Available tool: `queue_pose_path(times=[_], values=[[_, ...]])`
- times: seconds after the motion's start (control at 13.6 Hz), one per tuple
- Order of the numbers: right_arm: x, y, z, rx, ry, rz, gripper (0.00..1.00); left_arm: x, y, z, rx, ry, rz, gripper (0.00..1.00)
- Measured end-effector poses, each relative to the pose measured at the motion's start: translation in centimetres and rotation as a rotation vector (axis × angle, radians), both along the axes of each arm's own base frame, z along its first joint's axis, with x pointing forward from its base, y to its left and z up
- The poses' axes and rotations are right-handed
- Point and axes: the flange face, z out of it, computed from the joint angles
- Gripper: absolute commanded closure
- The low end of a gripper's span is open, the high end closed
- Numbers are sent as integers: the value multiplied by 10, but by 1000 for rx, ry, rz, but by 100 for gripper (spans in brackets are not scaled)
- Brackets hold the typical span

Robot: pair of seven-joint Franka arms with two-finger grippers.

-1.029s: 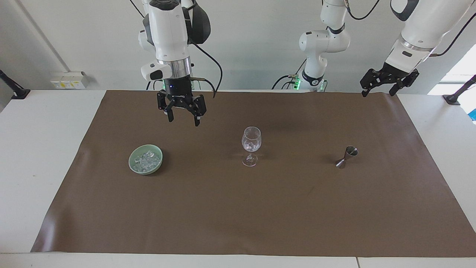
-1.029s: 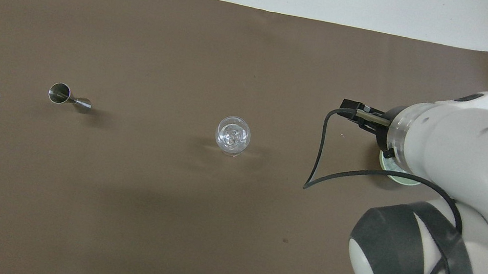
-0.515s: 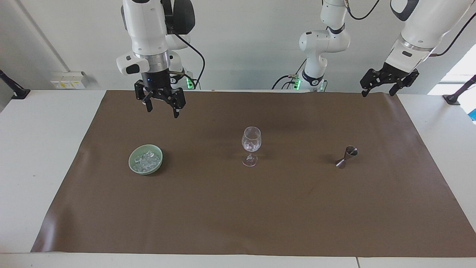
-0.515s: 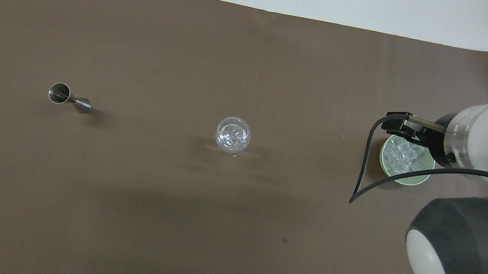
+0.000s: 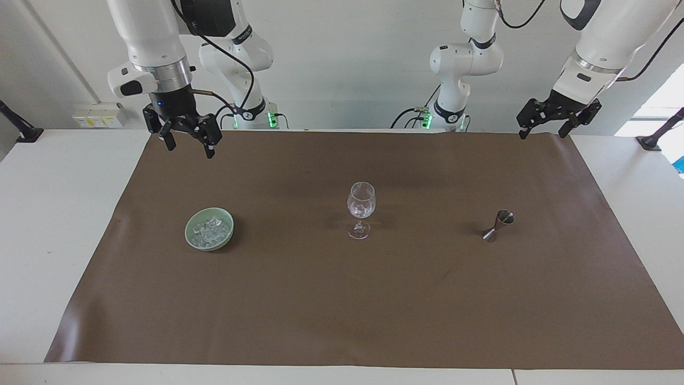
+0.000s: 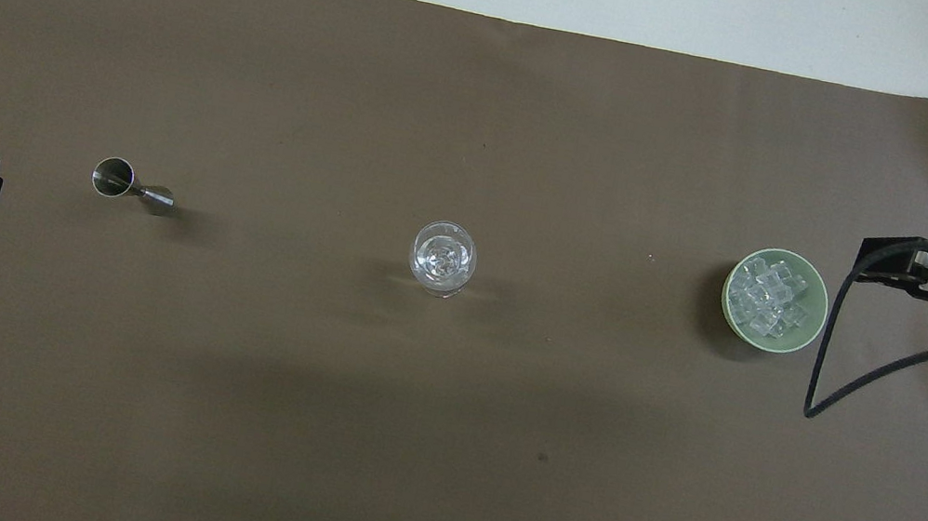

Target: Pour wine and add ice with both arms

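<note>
A clear wine glass stands at the middle of the brown mat, with a few ice cubes in it; it also shows in the overhead view. A pale green bowl holding the heap of ice stands beside it toward the right arm's end; the overhead view shows the bowl and the ice. My right gripper hangs open and empty, up in the air over the mat's edge at the right arm's end. My left gripper waits open and empty, raised over the mat's edge at the left arm's end.
A small steel jigger stands on the mat toward the left arm's end, in line with the glass; it also shows in the overhead view. The brown mat covers most of the white table.
My right arm has swung away from the glass toward its own end of the table and risen, uncovering the bowl in the overhead view. The left arm has not moved.
</note>
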Motion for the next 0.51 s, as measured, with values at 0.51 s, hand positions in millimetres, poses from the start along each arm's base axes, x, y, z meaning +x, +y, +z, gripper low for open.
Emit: queue_pose_path(times=[0.51], values=[[-6, -52, 2, 28, 21, 22, 0, 0, 3, 0, 0, 0, 6, 0]])
